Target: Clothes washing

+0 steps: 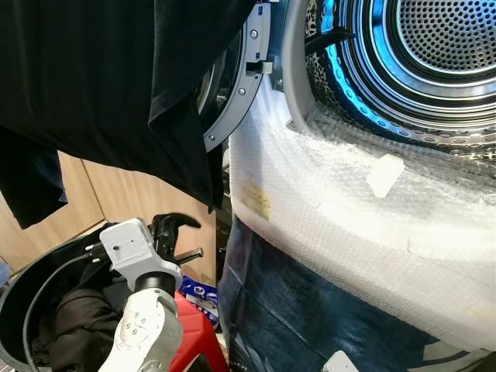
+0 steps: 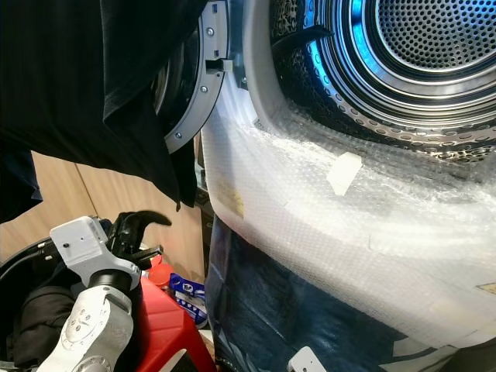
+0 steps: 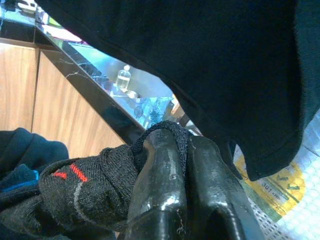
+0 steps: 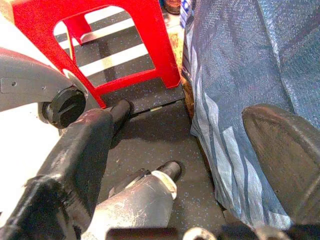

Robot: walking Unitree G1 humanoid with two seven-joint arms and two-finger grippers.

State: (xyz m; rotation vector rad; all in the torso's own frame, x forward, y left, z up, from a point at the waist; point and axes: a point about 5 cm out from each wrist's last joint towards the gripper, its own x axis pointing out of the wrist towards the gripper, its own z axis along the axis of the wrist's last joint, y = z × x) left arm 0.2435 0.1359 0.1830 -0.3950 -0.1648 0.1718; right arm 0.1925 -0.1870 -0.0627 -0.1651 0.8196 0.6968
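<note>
Clothes [image 1: 74, 322] fill the black basket [image 1: 15, 298]; left hand [image 3: 182, 165] clamps a sock [image 3: 85, 187]; right hand [image 4: 185, 150] gapes.

This is a laundry spot in a home. A big washing machine with a shiny metal drum full of little holes [image 1: 442, 46] stands open on the right. On the left, a round black basket [image 1: 19, 298] holds dark clothes by light wooden cupboard doors [image 1: 116, 198].

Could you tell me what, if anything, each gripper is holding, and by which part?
The left gripper pinches a black sock by the fabric edge at one end. The right gripper hangs open above the floor, holding nothing.
</note>
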